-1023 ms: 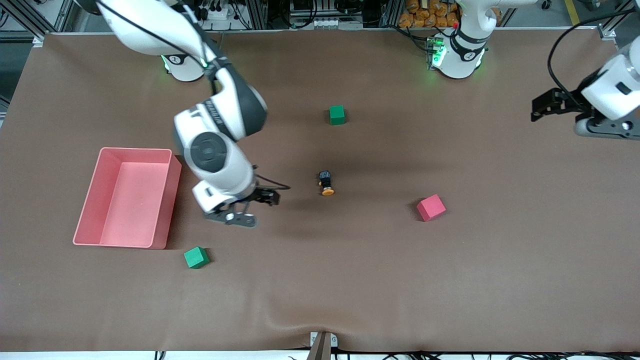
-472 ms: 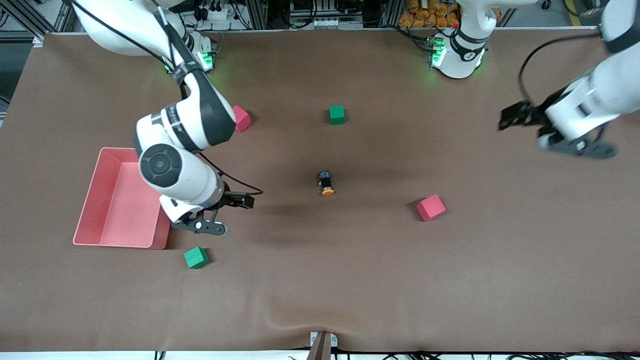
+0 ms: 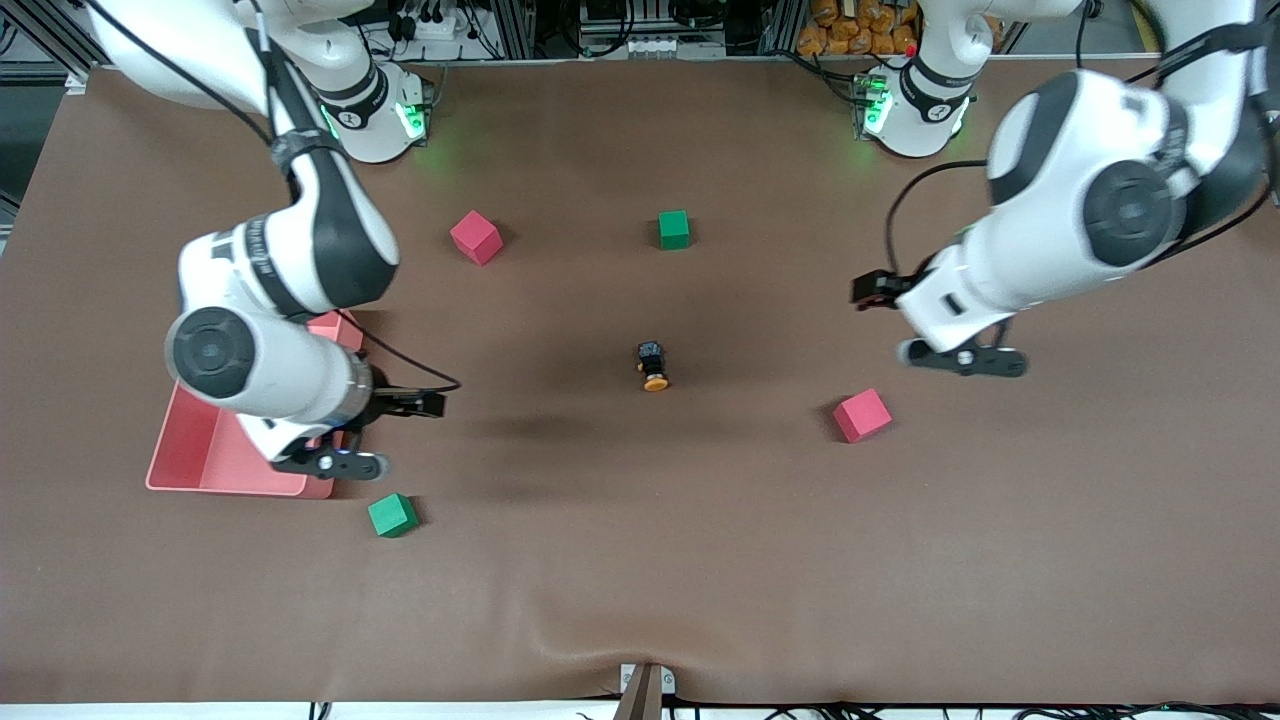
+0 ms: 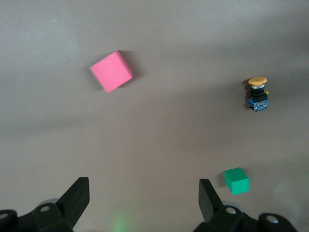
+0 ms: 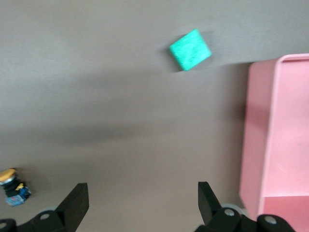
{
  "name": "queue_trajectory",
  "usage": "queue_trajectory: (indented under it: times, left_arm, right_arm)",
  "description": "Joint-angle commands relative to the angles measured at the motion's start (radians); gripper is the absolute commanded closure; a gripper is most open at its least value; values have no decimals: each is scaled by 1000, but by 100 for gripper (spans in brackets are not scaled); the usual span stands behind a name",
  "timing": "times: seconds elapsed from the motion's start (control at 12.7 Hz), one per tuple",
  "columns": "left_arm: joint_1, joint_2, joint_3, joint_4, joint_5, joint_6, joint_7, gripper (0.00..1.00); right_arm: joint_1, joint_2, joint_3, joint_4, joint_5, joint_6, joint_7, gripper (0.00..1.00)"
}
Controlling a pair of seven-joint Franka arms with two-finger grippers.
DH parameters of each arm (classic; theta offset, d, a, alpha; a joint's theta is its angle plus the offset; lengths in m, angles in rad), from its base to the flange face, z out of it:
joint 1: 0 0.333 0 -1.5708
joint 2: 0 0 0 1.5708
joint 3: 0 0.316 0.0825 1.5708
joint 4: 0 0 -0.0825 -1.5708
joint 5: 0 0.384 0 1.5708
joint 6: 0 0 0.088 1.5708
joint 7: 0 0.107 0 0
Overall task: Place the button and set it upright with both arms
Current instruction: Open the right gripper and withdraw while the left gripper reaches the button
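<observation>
Button (image 3: 653, 366) lies on its side near mid-table, orange cap toward the front camera, dark body pointing toward the bases; nothing touches it. In the left wrist view the button (image 4: 258, 93) shows a cap wider than the body and a bluish block at the tail end. Judgement: small, rigid, light; likely to roll or skid on the brown table cover (image 3: 640, 580) if nudged, and the smooth domed cap is a poor hold. Better to pinch across the short body just below the cap, then tip it up. Red cube (image 3: 862, 415) sits toward the left arm's end, a little nearer the camera; green cube (image 3: 674, 229) farther from the camera than the button; second red cube (image 3: 476, 237) and green cube (image 3: 392, 515) toward the right arm's end. Left gripper (image 3: 958, 357) hovers over bare cover beside the red cube, fingers spread wide, empty. Right gripper (image 3: 330, 463) hangs over the edge of the pink bin (image 3: 225, 465), fingers likewise spread, empty.
</observation>
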Motion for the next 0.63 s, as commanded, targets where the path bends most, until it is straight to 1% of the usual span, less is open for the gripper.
queue_trajectory:
  times: [0.0,0.08,0.16,0.31,0.39,0.55]
  left_arm:
    - [-46,109,-5,76,-35,48,-82,0]
    - [-67,140,-7,90,-39,98,-132,0]
    - [-95,178,-7,114,-41,122,-181,0]
    - [-141,238,-7,139,-42,181,-234,0]
    - [-166,259,-7,141,-42,224,-270,0]
    - [-212,299,-5,144,-42,295,-354,0]
  right_arm:
    - [-91,-50,12,-39,22,-32,-92,0]
    - [-123,-75,13,-68,22,-33,-150,0]
    - [-134,-113,12,-107,16,-33,-207,0]
    - [-152,-225,10,-198,9,-46,-255,0]
    - [-154,-277,10,-242,-4,-66,-273,0]
    - [-149,-363,12,-315,-70,-72,-313,0]
